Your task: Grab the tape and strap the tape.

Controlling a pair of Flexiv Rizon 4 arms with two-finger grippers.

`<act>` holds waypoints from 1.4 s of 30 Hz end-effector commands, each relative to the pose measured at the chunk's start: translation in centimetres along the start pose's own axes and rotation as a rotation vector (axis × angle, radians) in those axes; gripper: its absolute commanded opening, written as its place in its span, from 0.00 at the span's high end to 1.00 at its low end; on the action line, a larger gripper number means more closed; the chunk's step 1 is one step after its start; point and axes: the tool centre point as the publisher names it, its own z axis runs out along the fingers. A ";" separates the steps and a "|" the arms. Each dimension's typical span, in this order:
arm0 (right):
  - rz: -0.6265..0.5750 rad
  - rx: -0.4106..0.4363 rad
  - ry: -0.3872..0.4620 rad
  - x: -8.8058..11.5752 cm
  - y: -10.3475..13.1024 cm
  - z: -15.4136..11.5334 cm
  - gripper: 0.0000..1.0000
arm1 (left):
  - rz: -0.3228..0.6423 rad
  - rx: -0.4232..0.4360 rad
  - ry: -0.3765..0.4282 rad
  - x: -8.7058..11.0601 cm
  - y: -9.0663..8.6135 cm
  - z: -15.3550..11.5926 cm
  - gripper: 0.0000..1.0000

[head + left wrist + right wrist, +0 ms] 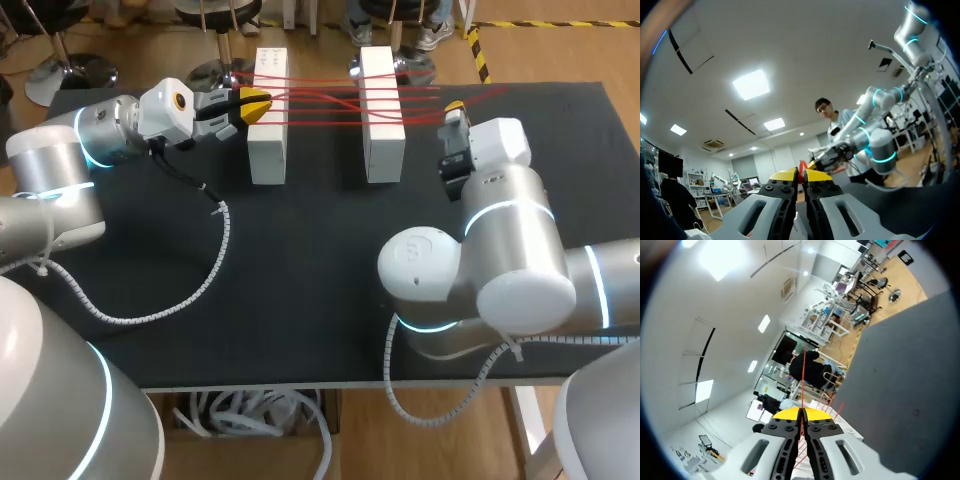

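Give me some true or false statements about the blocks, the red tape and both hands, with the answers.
1. The left block and the right block touch each other. False: they stand apart on the table.
2. The red tape spans the gap between the blocks. True.
3. The left hand hangs open over the table's middle. False: it is shut on the tape beside the left block.
4. The right hand is shut on the tape. True.

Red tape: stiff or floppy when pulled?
Probably floppy: the red tape is thin, straight only where stretched across the white blocks. Likely light, so the left gripper and right gripper, both shut on it, should carry it easily.
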 end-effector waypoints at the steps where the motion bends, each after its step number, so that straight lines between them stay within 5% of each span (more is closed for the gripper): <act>1: -0.056 -0.016 0.082 0.4 0.0 -0.2 1.00 | 0.001 0.002 0.001 0.0 0.1 -0.1 1.00; 8: -0.119 -0.099 0.269 2.2 0.2 -1.1 1.00 | 0.001 0.002 0.001 0.0 0.1 -0.1 1.00; 28: -0.100 -0.090 0.268 2.4 0.3 -1.2 1.00 | 0.001 0.002 0.001 0.0 0.1 -0.1 1.00; 34: -0.100 -0.090 0.268 2.4 0.3 -1.2 1.00 | -0.209 -0.315 -0.008 0.2 -0.7 0.4 1.00; 37: -0.100 -0.090 0.268 2.4 0.3 -1.2 1.00 | -0.326 -0.601 0.010 0.2 -0.9 0.8 1.00; 42: -0.100 -0.090 0.268 2.4 0.3 -1.2 1.00 | -0.389 -1.078 0.003 0.6 -1.4 0.8 1.00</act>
